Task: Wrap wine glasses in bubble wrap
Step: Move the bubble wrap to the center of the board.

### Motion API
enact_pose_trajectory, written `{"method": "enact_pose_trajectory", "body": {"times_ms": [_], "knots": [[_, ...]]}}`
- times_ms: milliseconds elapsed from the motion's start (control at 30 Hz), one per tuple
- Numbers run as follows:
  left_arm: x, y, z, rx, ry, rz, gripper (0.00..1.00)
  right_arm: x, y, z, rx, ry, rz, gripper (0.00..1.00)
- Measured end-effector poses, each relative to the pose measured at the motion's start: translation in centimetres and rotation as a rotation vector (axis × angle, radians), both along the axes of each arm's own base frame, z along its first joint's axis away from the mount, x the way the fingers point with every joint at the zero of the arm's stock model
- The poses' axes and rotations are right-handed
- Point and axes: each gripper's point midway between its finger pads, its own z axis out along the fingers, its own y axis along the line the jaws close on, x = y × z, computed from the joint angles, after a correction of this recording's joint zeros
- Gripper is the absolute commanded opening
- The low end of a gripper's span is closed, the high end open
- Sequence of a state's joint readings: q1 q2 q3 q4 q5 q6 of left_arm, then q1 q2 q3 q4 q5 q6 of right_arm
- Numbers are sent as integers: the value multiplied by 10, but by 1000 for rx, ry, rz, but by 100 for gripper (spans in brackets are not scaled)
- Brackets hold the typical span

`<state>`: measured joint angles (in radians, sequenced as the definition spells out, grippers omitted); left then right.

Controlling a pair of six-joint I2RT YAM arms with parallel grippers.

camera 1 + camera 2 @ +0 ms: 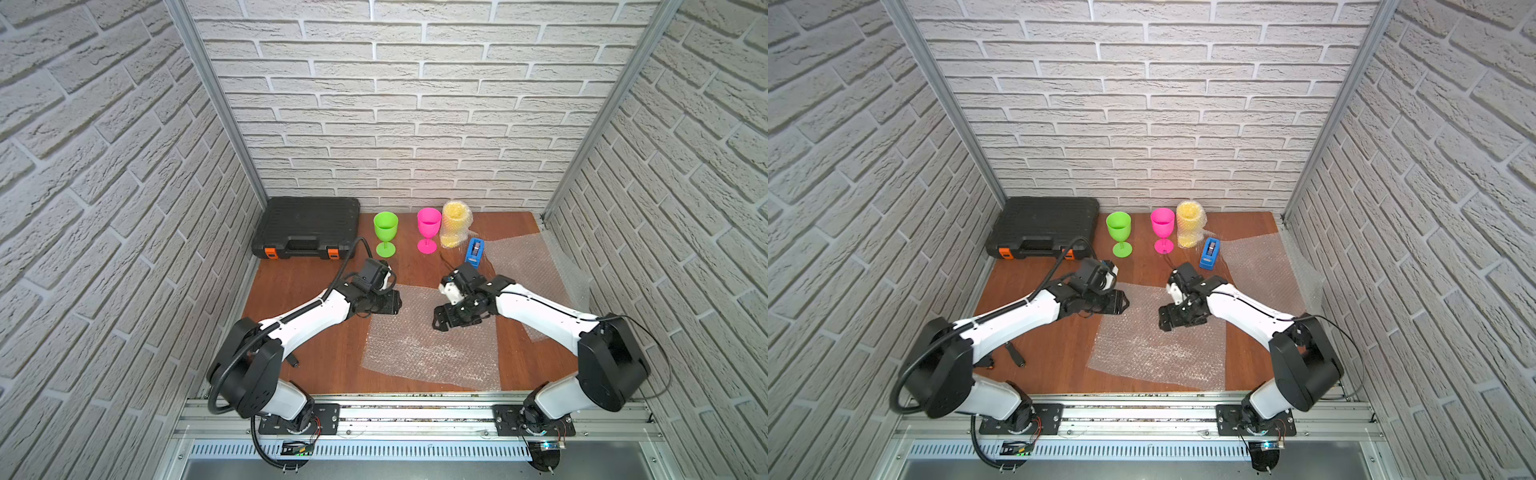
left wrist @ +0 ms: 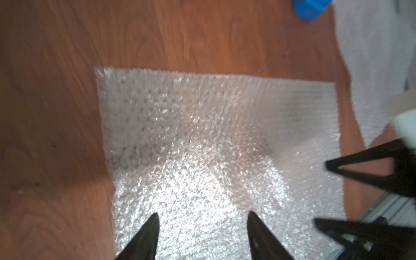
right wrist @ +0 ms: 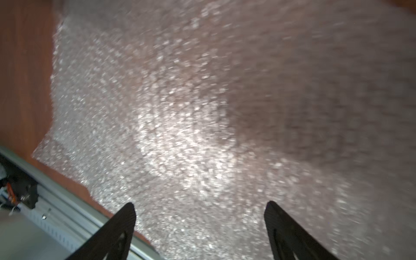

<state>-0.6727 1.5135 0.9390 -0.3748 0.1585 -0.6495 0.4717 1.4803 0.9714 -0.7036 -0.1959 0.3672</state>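
Open, empty: left hand and right hand over clear bubbled plastic sheet flat on near worktop; lime-green plastic goblet and hot-pink plastic goblet upright far; light sheet may skid if brushed.

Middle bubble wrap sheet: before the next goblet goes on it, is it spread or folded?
Spread. The bubble wrap sheet lies flat on the table, all edges out, no fold visible.

White arms, black joints, black fingers (looped cable).
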Motion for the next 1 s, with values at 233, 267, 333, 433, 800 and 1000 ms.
{"method": "enact_pose_trajectory", "body": {"times_ms": [233,267,333,433,800,1000], "knots": [[-21,-15,-49,53,140,-12,59,-7,-47,-26,-77,49,-186,93],[-24,-17,-55,60,155,-15,59,-9,-54,-32,-90,64,-211,93],[-21,-23,-55,49,153,-15,59,-10,-63,-40,-107,84,-251,93],[-18,-28,-57,39,152,-10,59,-10,-70,-54,-112,111,-290,92],[7,26,-56,5,173,115,59,47,-29,-49,8,48,-250,89],[6,61,-52,42,185,154,60,68,-13,-46,29,14,-213,88]]}}
